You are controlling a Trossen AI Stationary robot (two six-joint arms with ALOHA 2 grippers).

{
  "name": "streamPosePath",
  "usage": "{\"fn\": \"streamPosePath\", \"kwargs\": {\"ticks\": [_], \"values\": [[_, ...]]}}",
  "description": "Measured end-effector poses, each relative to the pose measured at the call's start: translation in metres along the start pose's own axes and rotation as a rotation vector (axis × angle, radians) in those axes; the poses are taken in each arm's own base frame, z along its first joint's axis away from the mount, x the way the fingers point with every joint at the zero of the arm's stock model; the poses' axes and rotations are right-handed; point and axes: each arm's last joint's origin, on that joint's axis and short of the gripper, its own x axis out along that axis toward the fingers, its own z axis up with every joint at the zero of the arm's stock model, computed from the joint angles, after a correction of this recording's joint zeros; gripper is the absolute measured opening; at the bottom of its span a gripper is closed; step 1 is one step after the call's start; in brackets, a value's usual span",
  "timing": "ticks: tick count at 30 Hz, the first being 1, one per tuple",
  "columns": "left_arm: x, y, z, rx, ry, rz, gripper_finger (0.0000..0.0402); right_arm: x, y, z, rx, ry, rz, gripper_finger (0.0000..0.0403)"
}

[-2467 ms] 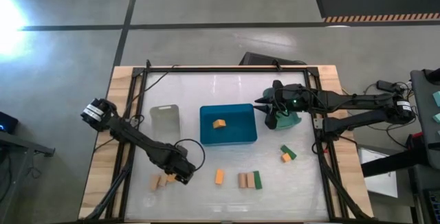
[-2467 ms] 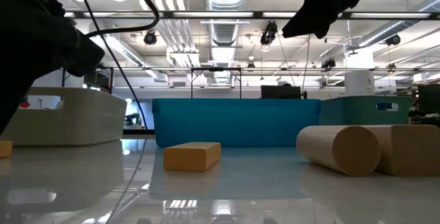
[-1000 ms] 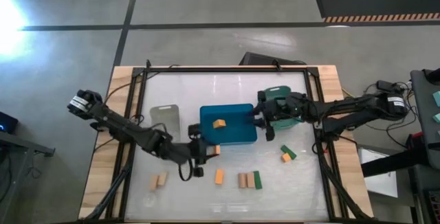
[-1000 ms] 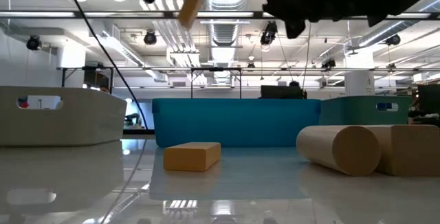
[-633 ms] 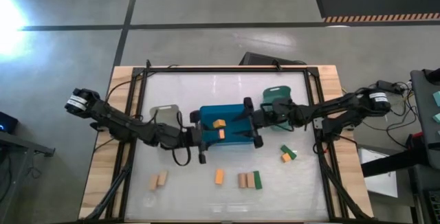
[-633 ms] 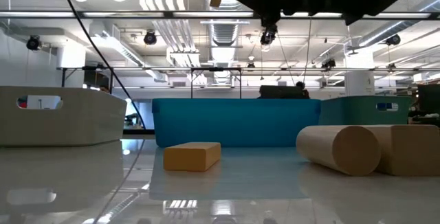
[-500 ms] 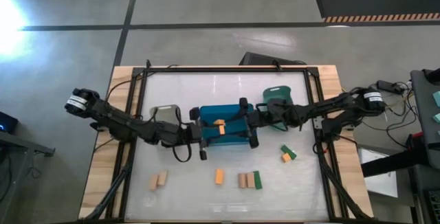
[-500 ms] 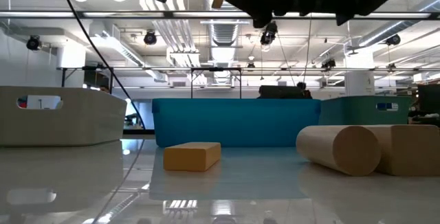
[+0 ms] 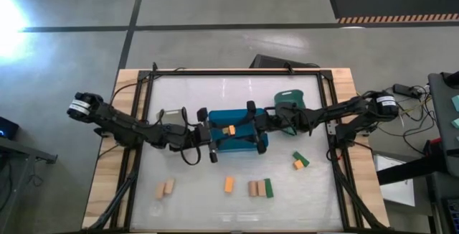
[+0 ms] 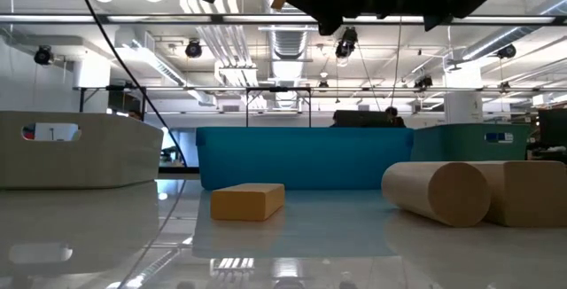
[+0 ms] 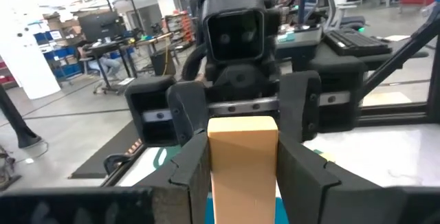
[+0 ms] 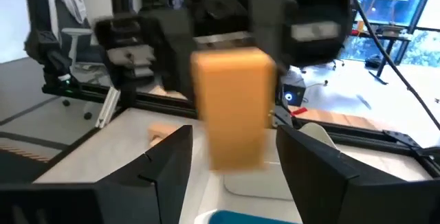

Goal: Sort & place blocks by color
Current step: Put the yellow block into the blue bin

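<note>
High view: the left claw [image 9: 210, 133] clamps an orange block [image 11: 243, 162] above the blue bin [image 9: 240, 146], facing the right claw [image 9: 255, 128], whose spread fingers flank the block without touching. Releasing before the right claw closes would probably drop it awkwardly; the claws could also collide.

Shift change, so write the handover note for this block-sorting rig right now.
Left gripper: shut on an orange rectangular block, held high over the blue plastic bin.
Right gripper: open, facing the left, fingers either side of that block without gripping it.
On the table: another orange block, two tan wooden pieces beside a dark green block, an orange-and-green pair, two tan blocks.
Done: cannot tell what has been binned so far; a block is still held and others lie on the table.
Left: place the held block, then sort the rest.
</note>
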Motion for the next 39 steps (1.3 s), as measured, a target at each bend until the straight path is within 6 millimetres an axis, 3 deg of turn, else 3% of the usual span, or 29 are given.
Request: {"fn": "streamPosePath", "kwargs": {"ticks": [16, 23, 28, 33, 39], "values": [[0.004, 0.006, 0.003, -0.012, -0.022, 0.022, 0.0116, 0.012, -0.005, 0.006, -0.042, 0.017, -0.003, 0.0192], [0.003, 0.006, 0.001, -0.003, -0.012, 0.020, 0.0139, 0.013, -0.006, 0.008, -0.063, 0.042, -0.020, 0.0123], [0.003, 0.006, 0.001, -0.019, -0.010, 0.020, 0.0147, 0.014, -0.006, 0.007, -0.061, 0.080, -0.023, 0.0123], [-0.004, 0.011, 0.006, 0.000, 0.013, 0.016, 0.0150, 0.018, -0.008, 0.012, -0.036, 0.201, -0.027, 0.0123], [-0.023, 0.024, 0.020, 0.018, 0.046, 0.015, 0.0152, 0.017, -0.012, 0.019, -0.004, 0.494, -0.040, 0.0123]]}}
